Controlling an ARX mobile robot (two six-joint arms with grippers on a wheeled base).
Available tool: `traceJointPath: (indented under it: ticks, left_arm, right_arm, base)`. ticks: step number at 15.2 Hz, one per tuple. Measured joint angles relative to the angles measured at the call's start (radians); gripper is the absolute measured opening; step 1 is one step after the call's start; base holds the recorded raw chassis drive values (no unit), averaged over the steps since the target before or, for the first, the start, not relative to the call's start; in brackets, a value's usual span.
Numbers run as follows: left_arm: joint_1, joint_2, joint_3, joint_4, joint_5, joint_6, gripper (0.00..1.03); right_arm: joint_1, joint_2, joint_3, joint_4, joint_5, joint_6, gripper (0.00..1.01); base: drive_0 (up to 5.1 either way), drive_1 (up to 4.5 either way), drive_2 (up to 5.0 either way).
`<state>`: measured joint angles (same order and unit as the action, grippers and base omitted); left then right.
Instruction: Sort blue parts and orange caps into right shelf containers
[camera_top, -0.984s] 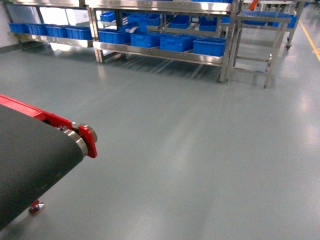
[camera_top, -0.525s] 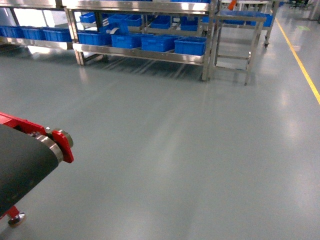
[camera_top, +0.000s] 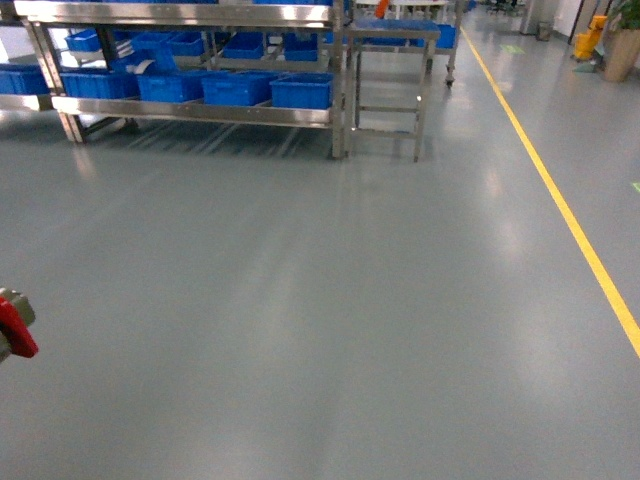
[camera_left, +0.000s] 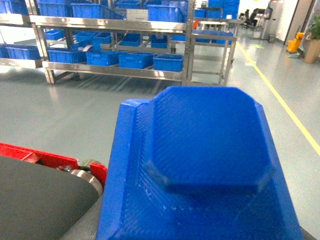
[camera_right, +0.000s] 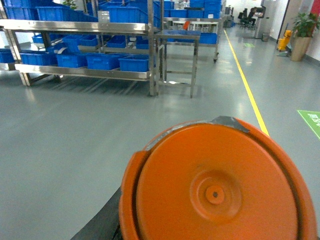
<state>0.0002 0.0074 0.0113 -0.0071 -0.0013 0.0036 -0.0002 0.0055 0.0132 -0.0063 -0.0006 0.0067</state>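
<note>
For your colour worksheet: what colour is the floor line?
Yellow; the floor line shows best in the head view.

View swung right | your conveyor is nearly out of frame at left | shelf shifted left | yellow floor line now right of it

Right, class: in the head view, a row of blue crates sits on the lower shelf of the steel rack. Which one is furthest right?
The crate at the row's right end, next to the rack's right post, just left of the small steel stand. The other crates line up to its left.
</note>
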Motion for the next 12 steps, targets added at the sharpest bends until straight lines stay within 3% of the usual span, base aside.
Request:
traceJointPath:
  ticks: [12]
  left_arm:
    - [-0.001,0.000,0.000,0.000,0.001,0.000,0.42]
  right_arm:
    - [0.000,0.000,0.000,0.001,0.001,0.000,0.43]
  base:
    - [-1.5,-1.53,-1.5]
